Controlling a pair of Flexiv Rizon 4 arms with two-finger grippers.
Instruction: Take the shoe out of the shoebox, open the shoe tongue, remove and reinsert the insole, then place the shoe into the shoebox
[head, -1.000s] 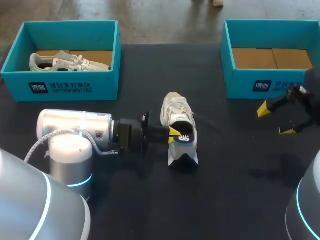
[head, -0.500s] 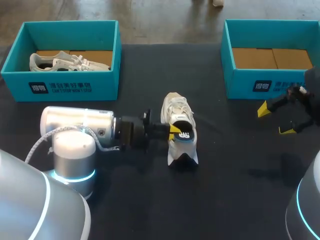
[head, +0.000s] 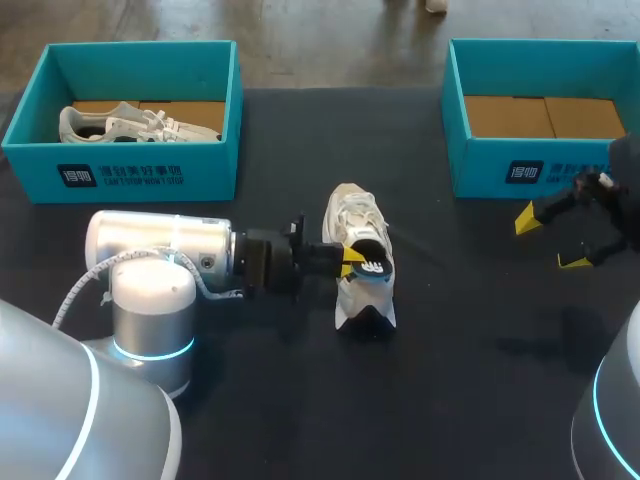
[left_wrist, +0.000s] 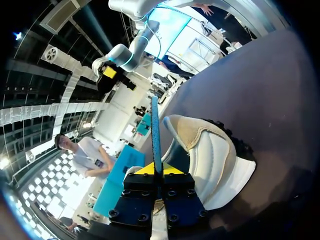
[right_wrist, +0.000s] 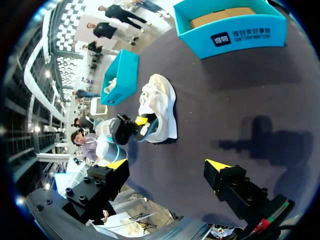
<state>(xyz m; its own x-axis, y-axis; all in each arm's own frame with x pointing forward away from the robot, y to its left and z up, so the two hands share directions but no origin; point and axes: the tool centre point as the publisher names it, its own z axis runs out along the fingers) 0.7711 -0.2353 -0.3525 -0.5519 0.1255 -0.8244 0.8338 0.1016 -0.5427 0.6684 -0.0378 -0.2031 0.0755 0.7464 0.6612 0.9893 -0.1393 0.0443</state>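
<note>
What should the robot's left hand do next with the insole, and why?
Probably slide the insole down into the shoe. The left gripper is shut on its edge, and it stands tilted over the shoe's opening, not yet flat inside.

Even overhead light, soft shadows on dark table (head: 480, 420), shoe (head: 352, 215) brightly lit, sheen on left arm (head: 160, 240).

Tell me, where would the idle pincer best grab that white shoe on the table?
Probably the heel, from the right or above. The shoe stands upright on its sole, heel at the near end, narrow enough to pinch across. The left pincer fills the opening from the left, holding the insole, while the open right pincer hangs free at the right.
</note>
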